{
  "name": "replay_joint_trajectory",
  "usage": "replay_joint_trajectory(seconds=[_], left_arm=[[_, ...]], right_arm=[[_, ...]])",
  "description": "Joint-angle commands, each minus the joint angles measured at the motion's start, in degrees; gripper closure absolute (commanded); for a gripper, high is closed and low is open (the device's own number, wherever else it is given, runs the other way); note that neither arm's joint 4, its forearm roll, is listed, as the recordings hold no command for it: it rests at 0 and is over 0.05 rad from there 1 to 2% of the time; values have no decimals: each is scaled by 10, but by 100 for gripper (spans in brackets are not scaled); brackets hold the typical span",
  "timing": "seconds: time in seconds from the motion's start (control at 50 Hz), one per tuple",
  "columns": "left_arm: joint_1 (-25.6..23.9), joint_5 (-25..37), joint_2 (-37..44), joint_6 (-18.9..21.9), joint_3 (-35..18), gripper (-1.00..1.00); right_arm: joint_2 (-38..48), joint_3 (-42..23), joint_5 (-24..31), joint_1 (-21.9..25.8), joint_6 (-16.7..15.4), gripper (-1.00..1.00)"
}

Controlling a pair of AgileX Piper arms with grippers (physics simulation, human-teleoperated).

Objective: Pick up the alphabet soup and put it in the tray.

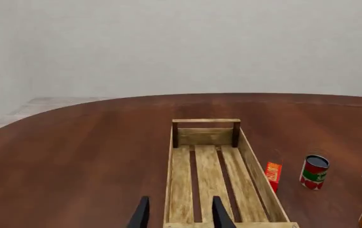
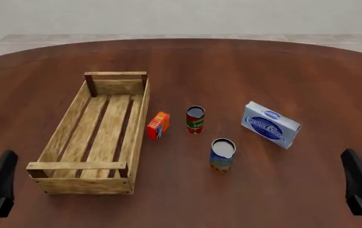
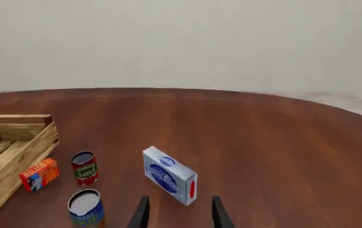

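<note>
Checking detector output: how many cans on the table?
2. The alphabet soup stands nearest the arms; the red-and-green can stands just beyond it, right of the small orange box. None look hidden.

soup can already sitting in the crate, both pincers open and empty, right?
Not quite. The soup can is not in the crate; the front view shows it standing on the table to the crate's right, nearer the arms than the red-and-green can. The rest holds: the left pincer and right pincer are open and empty.

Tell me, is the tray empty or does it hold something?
Empty. The front view shows only bare slats inside the tray; the soup stands upright outside it, on the table.
</note>
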Motion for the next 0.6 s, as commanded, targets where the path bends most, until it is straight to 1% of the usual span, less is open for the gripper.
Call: replay_joint_trajectory(seconds=[0.02,0.06,0.08,0.12,0.14,0.16,0.18,0.2,0.22,0.26,0.28,0.3,0.32,0.34,0.38,0.4,0.42,0.44,0.46,0.48,0.5,0.52,0.58,0.6], left_arm=[[0,0,0,0,0,-100],[0,0,0,0,0,-100],[0,0,0,0,0,-100],[0,0,0,0,0,-100],[0,0,0,0,0,-100],[0,0,0,0,0,-100],[0,0,0,0,0,-100],[0,0,0,0,0,-100],[0,0,0,0,0,-100],[0,0,0,0,0,-100],[0,0,0,0,0,-100],[0,0,0,0,0,-100],[0,0,0,0,0,-100],[0,0,0,0,0,-100],[0,0,0,0,0,-100],[0,0,0,0,0,-100],[0,0,0,0,0,-100],[0,0,0,0,0,-100],[0,0,0,0,0,-100],[0,0,0,0,0,-100],[0,0,0,0,0,-100],[0,0,0,0,0,-100],[0,0,0,0,0,-100],[0,0,0,0,0,-100]], right_arm=[[-15,5,-3,3,12,-100],[5,1,-14,4,7,-100],[8,-2,-15,11,3,-100],[22,-12,-15,40,2,-100],[23,-12,-16,40,2,-100],[37,-13,-23,39,-3,-100],[62,-16,-39,33,0,-100],[76,-19,-46,47,1,-100],[81,-24,-45,60,-10,-100],[87,-35,-42,60,-9,-100],[95,-44,-39,70,-10,-100],[115,-49,-44,93,6,-100],[118,-56,-41,100,1,-100],[120,-65,-36,104,-12,-100],[128,-69,-37,110,-13,-100],[138,-83,-32,126,-21,-100],[138,-83,-32,126,-21,-100],[142,-89,-29,139,-5,-100],[143,-95,-25,140,-7,-100],[101,-96,-11,132,-1,-100],[111,-103,-9,126,-28,-100],[146,-111,-13,147,-19,-100],[169,-121,-12,152,-23,-100],[182,-128,-9,161,-26,-100]])
